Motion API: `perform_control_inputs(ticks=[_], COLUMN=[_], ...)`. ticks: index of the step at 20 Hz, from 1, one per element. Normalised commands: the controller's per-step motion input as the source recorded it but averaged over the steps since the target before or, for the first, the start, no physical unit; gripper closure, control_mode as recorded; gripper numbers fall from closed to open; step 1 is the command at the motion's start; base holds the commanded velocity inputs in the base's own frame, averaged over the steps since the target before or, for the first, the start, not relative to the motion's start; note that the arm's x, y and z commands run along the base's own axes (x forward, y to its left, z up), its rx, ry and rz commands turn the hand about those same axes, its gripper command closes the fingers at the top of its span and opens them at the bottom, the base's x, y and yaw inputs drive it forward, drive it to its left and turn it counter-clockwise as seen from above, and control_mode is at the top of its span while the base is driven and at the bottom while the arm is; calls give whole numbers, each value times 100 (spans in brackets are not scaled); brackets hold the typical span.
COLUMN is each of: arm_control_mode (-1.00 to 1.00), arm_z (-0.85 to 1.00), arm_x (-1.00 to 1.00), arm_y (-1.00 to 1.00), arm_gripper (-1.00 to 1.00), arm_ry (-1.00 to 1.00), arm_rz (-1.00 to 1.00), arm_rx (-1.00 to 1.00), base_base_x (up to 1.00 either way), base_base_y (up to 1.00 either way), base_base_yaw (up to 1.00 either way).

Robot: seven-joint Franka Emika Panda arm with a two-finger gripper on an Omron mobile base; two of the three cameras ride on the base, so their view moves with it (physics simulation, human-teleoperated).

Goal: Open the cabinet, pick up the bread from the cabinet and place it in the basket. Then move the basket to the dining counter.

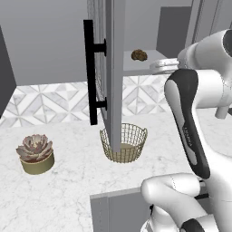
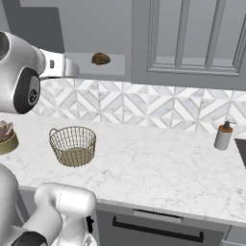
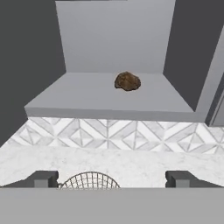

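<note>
Hand view shows the jaws [image 3: 112, 178] standing wide apart with nothing between them, the two dark tips at either side of the lower frame. Just below and ahead of them the rim of the basket [image 3: 89, 179] peeps up, sitting on the marble desk [image 3: 131, 162]. Beyond that runs the patterned tile backsplash [image 3: 113, 131], and above it the open cabinet [image 3: 109, 98] with the bread [image 3: 127, 81] resting on its bottom shelf, set back from the front lip and a little right of centre in this view.

In the left base view the cabinet door [image 1: 113, 77] is swung fully out toward the camera, its black bar handle [image 1: 89, 72] facing left, and the bread [image 1: 139, 55] is visible on the shelf behind it. The basket [image 1: 123, 142] stands on the desk directly below the door edge. A pinkish succulent [image 1: 35, 153] sits well apart to the left. The right base view shows a soap dispenser [image 2: 223, 136] far off to the right.

The step in hand looks to be the reach for the bread. To do it well, I would rise to shelf height, line the open jaws either side of the roll, go in level above the shelf lip and keep clear of the door on the left. The roll is small and lumpy, so close low around its widest part, not over the crown.
</note>
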Motion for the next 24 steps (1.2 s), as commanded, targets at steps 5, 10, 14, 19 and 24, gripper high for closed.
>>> perform_control_inputs(ticks=[5,10,14,19,24], arm_control_mode=[-100,-100,-100,-100,-100], arm_z=[0,-12,-25,-10,0], arm_x=[82,77,71,59,53], arm_y=[-13,-17,-8,0,0], arm_gripper=[-100,-100,-100,-100,-100], arm_ry=[0,0,0,1,3], arm_rz=[0,0,0,0,0], arm_rx=[1,0,0,0,0], base_base_x=[0,0,0,0,0], base_base_y=[0,0,0,0,0], base_base_yaw=[0,0,0,0,0])
